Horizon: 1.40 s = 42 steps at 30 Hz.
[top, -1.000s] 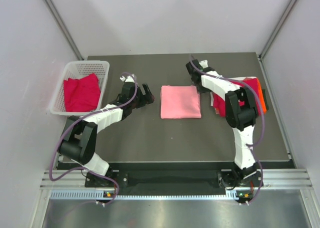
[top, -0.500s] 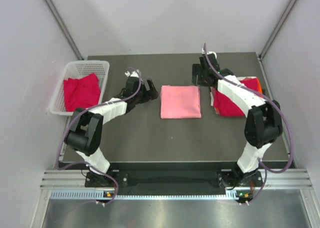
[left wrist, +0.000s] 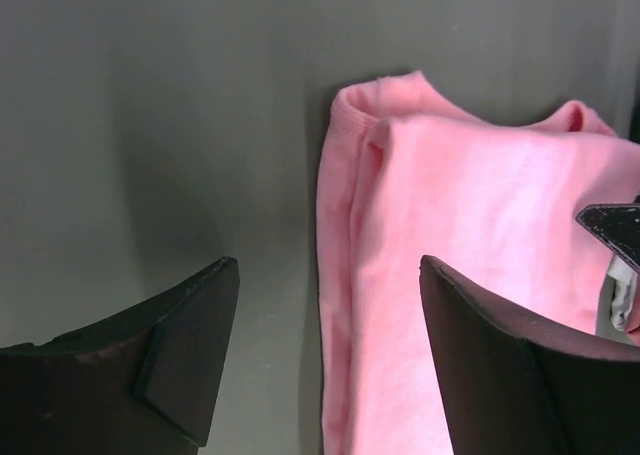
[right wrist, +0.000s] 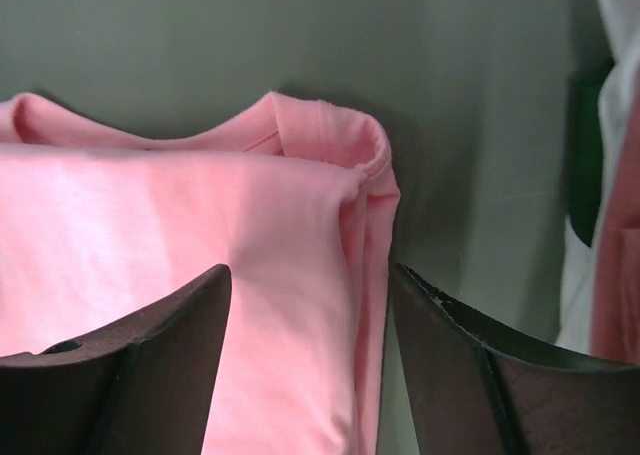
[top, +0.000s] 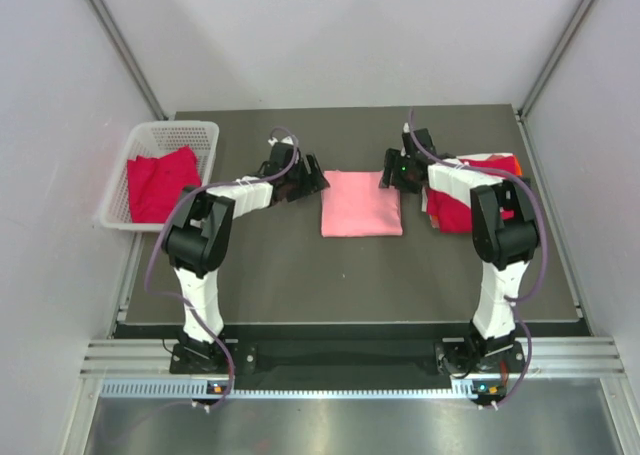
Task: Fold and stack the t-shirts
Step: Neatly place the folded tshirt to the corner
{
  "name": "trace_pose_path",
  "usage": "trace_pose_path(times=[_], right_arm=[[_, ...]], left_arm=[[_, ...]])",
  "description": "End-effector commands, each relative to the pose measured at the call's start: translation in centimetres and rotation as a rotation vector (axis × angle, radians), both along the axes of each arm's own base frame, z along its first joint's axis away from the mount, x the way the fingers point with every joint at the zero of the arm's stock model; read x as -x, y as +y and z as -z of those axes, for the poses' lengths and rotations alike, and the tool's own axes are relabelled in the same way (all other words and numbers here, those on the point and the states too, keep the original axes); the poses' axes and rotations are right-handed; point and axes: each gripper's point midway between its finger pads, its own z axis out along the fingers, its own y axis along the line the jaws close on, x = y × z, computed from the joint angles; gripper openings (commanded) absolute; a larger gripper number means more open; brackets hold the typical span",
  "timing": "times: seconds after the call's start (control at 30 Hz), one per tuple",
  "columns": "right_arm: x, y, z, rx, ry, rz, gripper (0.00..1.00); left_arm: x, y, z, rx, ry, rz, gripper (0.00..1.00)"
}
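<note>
A folded salmon-pink t-shirt lies in the middle of the dark table. My left gripper is open at its far left corner; in the left wrist view the jaws straddle the shirt's left folded edge. My right gripper is open at its far right corner; in the right wrist view the jaws straddle the shirt's right folded edge. A stack of folded shirts, crimson on top with orange and white edges, lies at the right. A crimson shirt lies in the basket.
A white mesh basket stands at the table's far left. Grey walls close in the table on three sides. The stack sits beneath my right arm. White cloth shows at the right wrist view's right edge.
Both grippers have moved inward and down to the pink shirt's far corners, the left one rightward, the right one leftward. The shirts have not moved.
</note>
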Motion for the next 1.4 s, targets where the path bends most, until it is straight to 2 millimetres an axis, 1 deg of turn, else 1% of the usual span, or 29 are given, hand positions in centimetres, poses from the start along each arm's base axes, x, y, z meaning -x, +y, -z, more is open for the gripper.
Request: trace_pose_path(times=[0.0, 0.03, 0.07, 0.1, 0.17, 0.27, 0.4, 0.43, 0.47, 0.53, 0.6, 0.7, 0.73, 0.77, 0.8, 0.83, 0.87, 0.9, 0.97, 1.0, 1.03, 1.07, 1.1, 1.13, 1.2, 1.23, 1.3, 1.33, 1.37], right_arm=[[-1.9, 0.5, -0.4, -0.057, -0.047, 0.019, 0.65], [-1.9, 0.2, -0.2, -0.059, -0.042, 0.027, 0.65], [-1.9, 0.3, 0.1, -0.062, -0.037, 0.033, 0.64], [-2.0, -0.1, 0.5, -0.057, -0.032, 0.045, 0.64], [-2.1, -0.5, 0.9, -0.055, -0.027, 0.063, 0.64], [-2.5, -1.0, 1.3, -0.046, -0.026, 0.079, 0.64], [-2.5, -1.2, 2.4, -0.029, -0.005, 0.077, 0.61], [-2.8, -1.0, 2.3, -0.031, -0.007, 0.071, 0.58], [-2.8, -1.0, 2.5, -0.030, -0.003, 0.065, 0.56], [-2.9, -0.9, 2.7, -0.027, -0.001, 0.058, 0.53], [-2.9, -0.6, 2.7, -0.032, -0.006, 0.045, 0.51], [-3.3, -0.3, 2.4, -0.038, -0.019, 0.028, 0.43], [-3.4, -0.1, 2.3, -0.038, -0.020, 0.024, 0.37], [-3.5, 0.1, 2.2, -0.037, -0.024, 0.013, 0.33], [-3.6, 0.6, 1.9, -0.043, -0.031, 0.000, 0.27], [-3.6, 1.0, 1.8, -0.046, -0.032, -0.013, 0.17], [-3.6, 1.1, 1.6, -0.044, -0.039, -0.026, 0.12], [-3.6, 1.5, 1.2, -0.047, -0.048, -0.036, 0.07], [-3.5, 1.7, -0.1, -0.053, -0.082, -0.046, 0.01], [-3.4, 1.8, -0.5, -0.058, -0.091, -0.050, 0.00], [-3.1, 1.6, -1.3, -0.065, -0.107, -0.051, 0.00], [-2.9, 1.6, -2.6, -0.069, -0.135, -0.056, 0.00], [-2.9, 1.7, -2.6, -0.071, -0.138, -0.060, 0.00], [-2.5, 1.6, -3.7, -0.079, -0.156, -0.064, 0.00], [-2.0, 1.7, -4.9, -0.092, -0.175, -0.079, 0.00], [-1.5, 1.8, -5.9, -0.100, -0.192, -0.086, 0.00], [-0.5, 1.8, -7.5, -0.118, -0.217, -0.098, 0.00], [-0.1, 1.8, -8.0, -0.122, -0.224, -0.103, 0.00], [0.4, 1.9, -8.4, -0.128, -0.230, -0.110, 0.00]], left_arm=[[-1.2, -1.1, -0.8, 0.038, -0.003, 0.013, 0.77], [-1.3, -1.2, -0.8, 0.039, -0.001, 0.013, 0.77], [-1.2, -1.3, -0.1, 0.038, 0.013, 0.019, 0.76], [-1.5, -1.5, -0.2, 0.040, 0.013, 0.019, 0.75], [-1.6, -1.6, 0.6, 0.047, 0.034, 0.020, 0.71], [-1.8, -2.0, 1.0, 0.054, 0.045, 0.020, 0.70], [-2.4, -2.6, 1.0, 0.067, 0.049, 0.023, 0.63], [-2.6, -2.9, 0.8, 0.067, 0.043, 0.024, 0.62], [-2.3, -2.6, 1.6, 0.046, 0.074, 0.011, 0.61], [-2.4, -2.9, 1.7, 0.044, 0.086, 0.011, 0.58], [-2.5, -3.2, 1.6, 0.045, 0.091, 0.011, 0.54], [-2.5, -3.4, 1.8, 0.046, 0.097, 0.012, 0.47], [-2.4, -3.6, 1.8, 0.048, 0.096, 0.017, 0.42], [-2.4, -3.8, 2.0, 0.047, 0.096, 0.016, 0.33], [-2.5, -3.9, 2.0, 0.048, 0.092, 0.018, 0.29], [-2.4, -4.2, 1.9, 0.049, 0.089, 0.024, 0.26], [-2.4, -4.3, 1.9, 0.050, 0.088, 0.026, 0.21], [-2.3, -4.3, 1.8, 0.049, 0.084, 0.027, 0.13], [-2.2, -4.4, 1.2, 0.052, 0.070, 0.028, 0.01], [-2.1, -4.3, 1.1, 0.055, 0.061, 0.027, 0.00], [-2.1, -4.2, 0.1, 0.061, 0.039, 0.026, 0.00], [-1.7, -4.1, 0.1, 0.057, 0.036, 0.028, 0.00], [-1.5, -3.9, -0.2, 0.057, 0.031, 0.026, 0.00], [-1.8, -4.0, -1.8, 0.075, -0.013, 0.027, 0.00], [-1.2, -3.8, -2.3, 0.075, -0.022, 0.031, 0.00], [-1.0, -3.9, -2.7, 0.077, -0.031, 0.032, 0.00], [-0.1, -3.9, -4.3, 0.085, -0.059, 0.036, 0.00], [0.3, -3.9, -6.0, 0.096, -0.090, 0.038, 0.00], [1.0, -3.8, -5.9, 0.090, -0.088, 0.039, 0.00]])
